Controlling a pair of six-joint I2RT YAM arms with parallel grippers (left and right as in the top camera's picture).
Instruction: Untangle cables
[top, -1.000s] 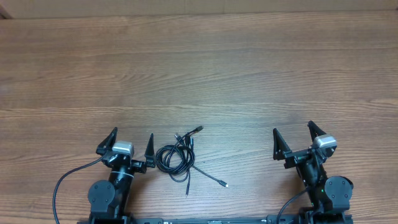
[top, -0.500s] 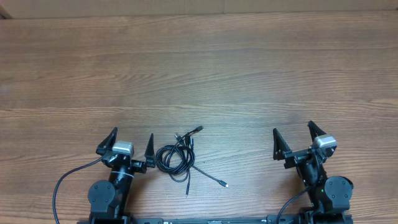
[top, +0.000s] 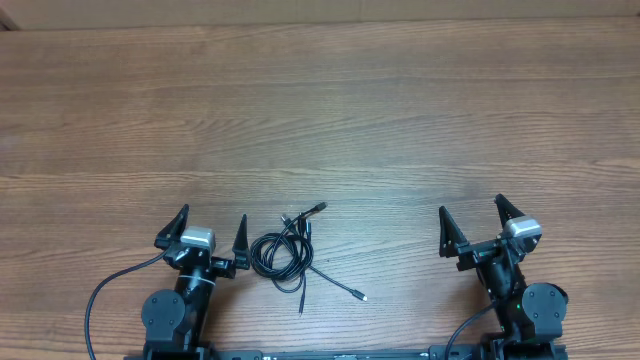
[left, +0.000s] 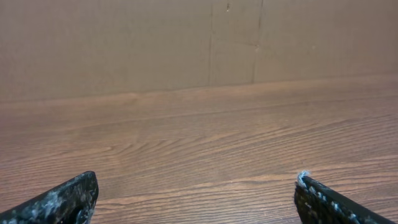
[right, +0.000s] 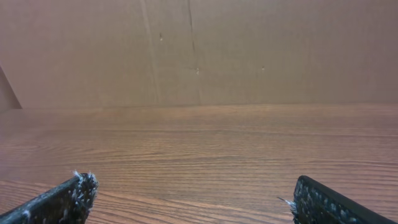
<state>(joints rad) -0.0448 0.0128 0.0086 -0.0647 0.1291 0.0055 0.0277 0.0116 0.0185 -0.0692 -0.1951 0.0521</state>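
The cables (top: 282, 252) are thin black cords in a small coiled bundle near the table's front edge, with loose strands and plug tips trailing up to the right and down to the right. My left gripper (top: 210, 226) is open and empty just left of the bundle, apart from it. My right gripper (top: 470, 222) is open and empty far to the right. In the left wrist view my left gripper (left: 196, 193) shows only bare wood between its fingertips. In the right wrist view my right gripper (right: 189, 196) shows the same. The cables are out of both wrist views.
The wooden table (top: 320, 120) stretches away from the arms. A brown cardboard wall (left: 186, 43) stands along its far edge, also in the right wrist view (right: 249, 50). A thick black robot wire (top: 105, 285) loops at the left arm's base.
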